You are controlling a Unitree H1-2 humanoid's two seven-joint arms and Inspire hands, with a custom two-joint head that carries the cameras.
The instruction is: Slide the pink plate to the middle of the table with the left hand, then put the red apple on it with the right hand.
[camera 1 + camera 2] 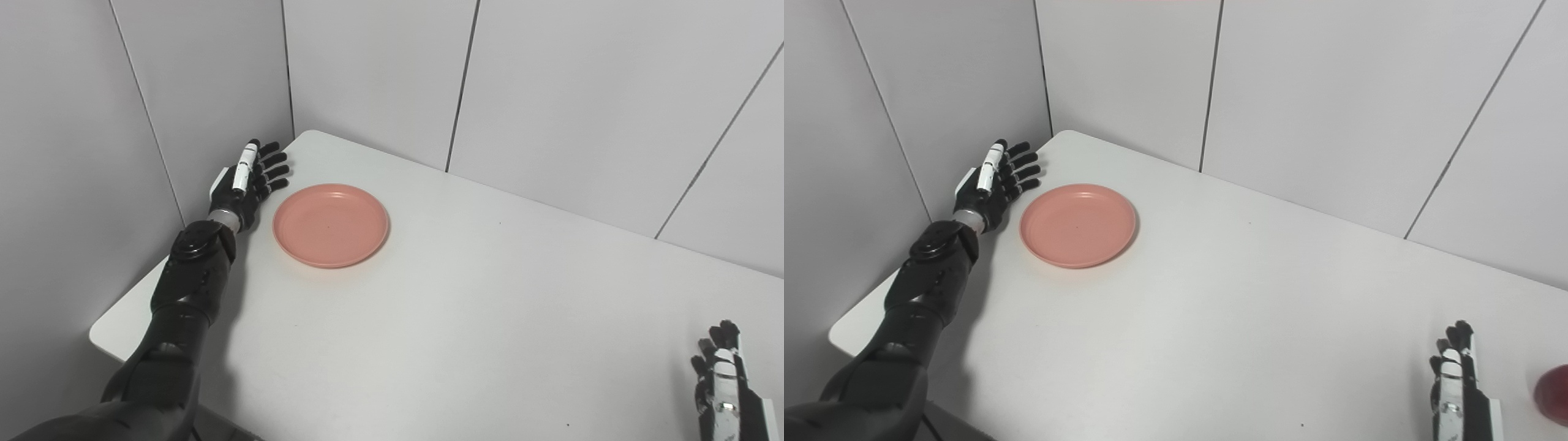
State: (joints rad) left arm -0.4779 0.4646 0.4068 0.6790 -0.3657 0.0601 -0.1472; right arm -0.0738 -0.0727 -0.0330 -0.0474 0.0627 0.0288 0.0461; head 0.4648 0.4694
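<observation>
A pink plate (331,225) lies flat on the white table (465,318), toward its far left corner. My left hand (251,184) stands open just left of the plate's rim, fingers stretched out and pointing away from me, a small gap between palm and plate. At the bottom right my right hand (1458,383) rests open near the table's front, holding nothing. The red apple (1553,395) shows only as a dark red edge at the right border of the right eye view, just right of that hand.
Grey panel walls (380,67) close in the table at the back and on the left, right behind my left hand. The table's left corner edge (107,334) lies beside my left forearm.
</observation>
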